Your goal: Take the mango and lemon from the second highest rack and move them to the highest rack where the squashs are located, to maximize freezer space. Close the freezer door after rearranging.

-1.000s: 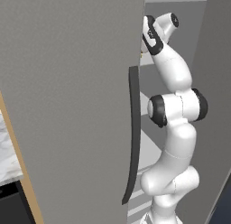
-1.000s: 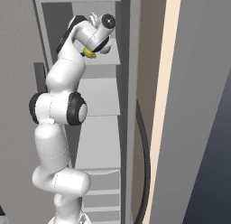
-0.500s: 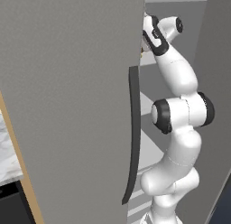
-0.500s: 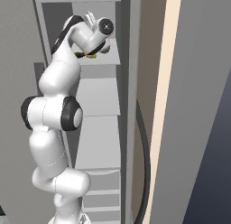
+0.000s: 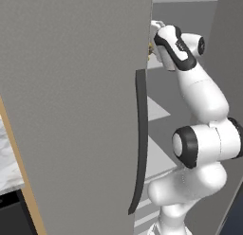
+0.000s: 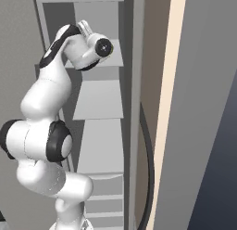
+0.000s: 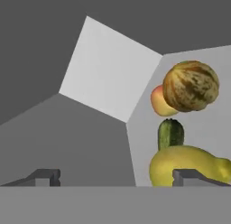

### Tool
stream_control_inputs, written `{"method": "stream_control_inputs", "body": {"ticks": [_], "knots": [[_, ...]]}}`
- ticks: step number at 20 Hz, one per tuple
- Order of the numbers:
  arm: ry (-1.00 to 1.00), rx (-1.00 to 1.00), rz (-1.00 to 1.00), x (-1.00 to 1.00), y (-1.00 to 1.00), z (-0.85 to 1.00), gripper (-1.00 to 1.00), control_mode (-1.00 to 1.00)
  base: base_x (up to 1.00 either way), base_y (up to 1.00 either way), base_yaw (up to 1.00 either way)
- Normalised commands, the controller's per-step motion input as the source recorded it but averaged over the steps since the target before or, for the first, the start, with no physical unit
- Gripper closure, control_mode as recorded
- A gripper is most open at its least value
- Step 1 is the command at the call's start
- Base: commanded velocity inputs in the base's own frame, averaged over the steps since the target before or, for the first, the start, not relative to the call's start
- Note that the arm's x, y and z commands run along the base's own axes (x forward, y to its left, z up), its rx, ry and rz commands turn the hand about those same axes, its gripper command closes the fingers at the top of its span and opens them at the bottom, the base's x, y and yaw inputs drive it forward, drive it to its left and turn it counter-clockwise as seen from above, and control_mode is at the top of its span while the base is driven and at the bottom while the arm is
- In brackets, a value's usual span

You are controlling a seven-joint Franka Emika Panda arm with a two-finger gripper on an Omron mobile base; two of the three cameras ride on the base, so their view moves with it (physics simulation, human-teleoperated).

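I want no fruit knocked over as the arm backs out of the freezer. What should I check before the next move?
1. Gripper open: ok, fingertips wide apart, nothing between them.
2. Lemon free of the fingertips: cannot tell, one overlaps it in the hand view.
3. Mango beside the squash: ok, partly hidden behind it.
4. Fruit on the highest rack: cannot tell.
5. Freezer door closed: not ok, it is open and the arm reaches past its edge.

In the hand view the squashs (image 7: 190, 86) sits on the highest rack (image 7: 212, 123), with the mango (image 7: 159, 102) just behind it to the left. The freezer door (image 5: 71, 111) stands open right of the shelves.
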Motion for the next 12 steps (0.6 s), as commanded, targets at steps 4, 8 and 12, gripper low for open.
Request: {"method": "stream_control_inputs", "body": {"ticks": [4, 8, 12], "knots": [[-0.01, 0.0, 0.0, -0.84, 0.0, 0.3, -1.0, -1.0, 0.0, 0.0, 0.0], [0.0, 0.0, 0.0, -0.81, 0.0, 0.31, -1.0, -1.0, 0.0, 0.0, 0.0], [0.0, 0.0, -0.01, -0.89, 0.0, 0.18, -1.0, -1.0, 0.0, 0.0, 0.0]]}}
